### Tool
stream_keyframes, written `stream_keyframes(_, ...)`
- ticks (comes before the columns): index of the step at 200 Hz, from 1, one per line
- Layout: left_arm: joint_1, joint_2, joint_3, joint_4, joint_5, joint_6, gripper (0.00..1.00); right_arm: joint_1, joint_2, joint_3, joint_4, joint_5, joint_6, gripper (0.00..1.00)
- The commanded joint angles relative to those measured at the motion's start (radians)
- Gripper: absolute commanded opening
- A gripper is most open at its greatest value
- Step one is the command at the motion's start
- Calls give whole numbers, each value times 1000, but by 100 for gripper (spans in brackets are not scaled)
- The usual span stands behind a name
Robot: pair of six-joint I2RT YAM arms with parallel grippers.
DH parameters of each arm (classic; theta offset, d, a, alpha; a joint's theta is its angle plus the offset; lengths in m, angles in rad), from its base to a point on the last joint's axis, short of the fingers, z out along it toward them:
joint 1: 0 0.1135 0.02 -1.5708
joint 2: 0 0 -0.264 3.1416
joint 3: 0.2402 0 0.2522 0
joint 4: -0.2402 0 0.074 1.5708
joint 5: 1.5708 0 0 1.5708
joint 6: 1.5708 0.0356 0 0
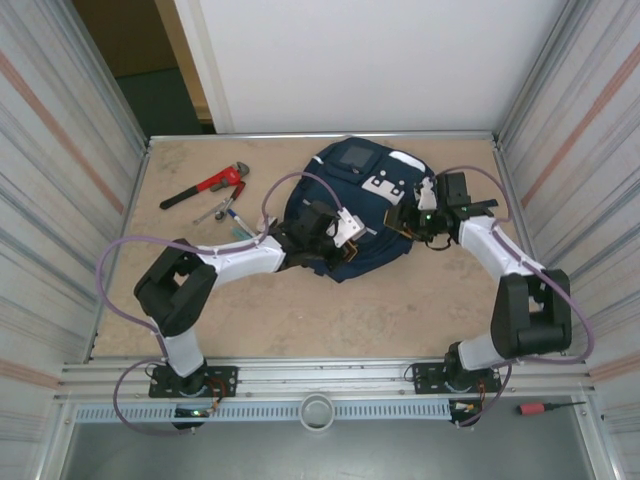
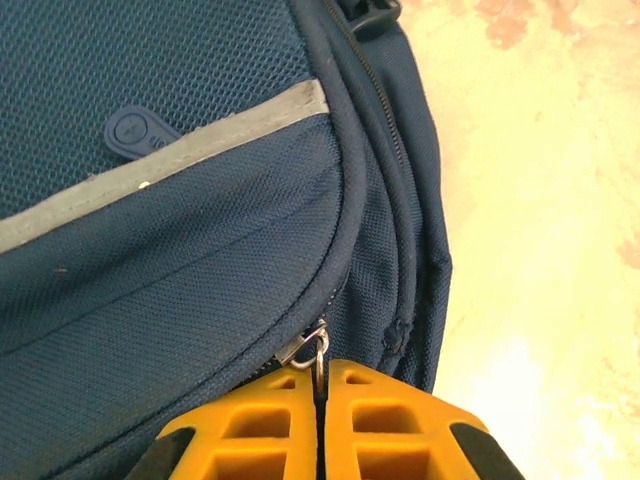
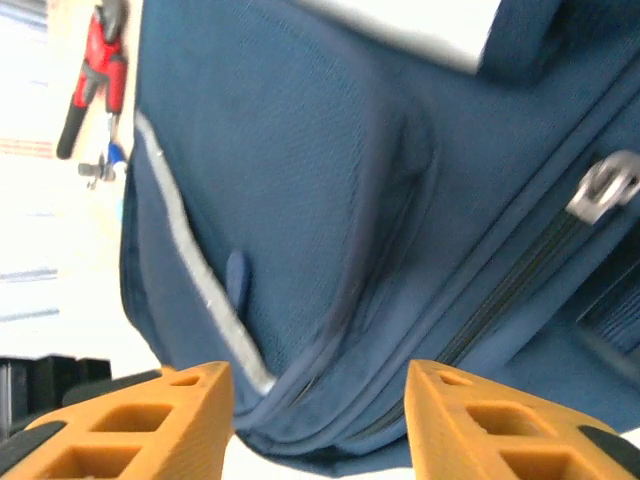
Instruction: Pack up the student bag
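Observation:
The student bag (image 1: 355,195), a navy-blue backpack with white patches, lies in the middle of the table toward the back. My left gripper (image 1: 345,238) is at the bag's near side. In the left wrist view its orange fingers (image 2: 260,420) are shut on the metal ring of a zipper pull (image 2: 318,352) on the curved pocket seam, below a grey reflective stripe (image 2: 200,140). My right gripper (image 1: 412,216) is at the bag's right side. It stands open (image 3: 320,385), its fingers (image 3: 150,410) apart just off the bag's blue fabric (image 3: 300,180). Another zipper pull (image 3: 605,185) shows at the right.
A red pipe wrench (image 1: 205,186) and a few small tools (image 1: 225,212) lie on the table left of the bag. Metal walls close in both sides. A red-handled screwdriver (image 1: 545,408) rests on the frame at the front right.

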Motion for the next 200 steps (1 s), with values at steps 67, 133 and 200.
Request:
stream_keyframes(67, -43, 6, 35, 25, 35, -14, 0, 117, 45, -31, 104, 136, 121, 48)
stream_keyframes(133, -42, -21, 23, -4, -40, 24, 0, 121, 46, -34, 102, 206, 100, 8)
stream_keyframes(200, 68, -62, 1, -119, -159, 111, 0, -37, -8, -2, -40, 5, -84, 0)
